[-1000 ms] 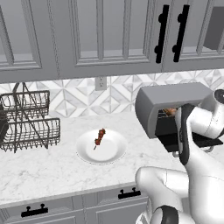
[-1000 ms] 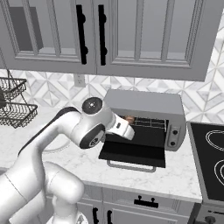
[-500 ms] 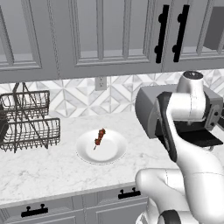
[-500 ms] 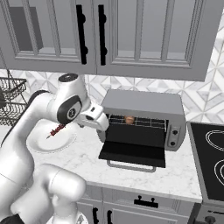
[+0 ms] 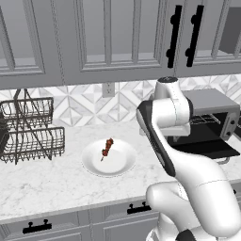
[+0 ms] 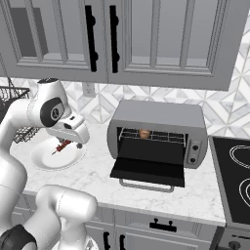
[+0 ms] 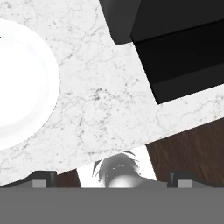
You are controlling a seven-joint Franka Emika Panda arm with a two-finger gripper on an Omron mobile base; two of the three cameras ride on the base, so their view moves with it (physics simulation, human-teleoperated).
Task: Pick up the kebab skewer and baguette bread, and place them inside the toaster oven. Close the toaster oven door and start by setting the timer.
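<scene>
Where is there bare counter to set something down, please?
Free patches: the marble between the plate and the open oven door, the strip in front of the plate, and the patch in front of the dish rack. Crowded: the plate, holding the skewer, and the space directly before the oven, filled by the lowered door.

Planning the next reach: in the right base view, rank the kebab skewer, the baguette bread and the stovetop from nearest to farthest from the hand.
From the hand, open above the counter:
1. kebab skewer, just beside it, on the white plate.
2. baguette bread, farther right, on the rack inside the toaster oven.
3. stovetop, at the far right edge.
</scene>
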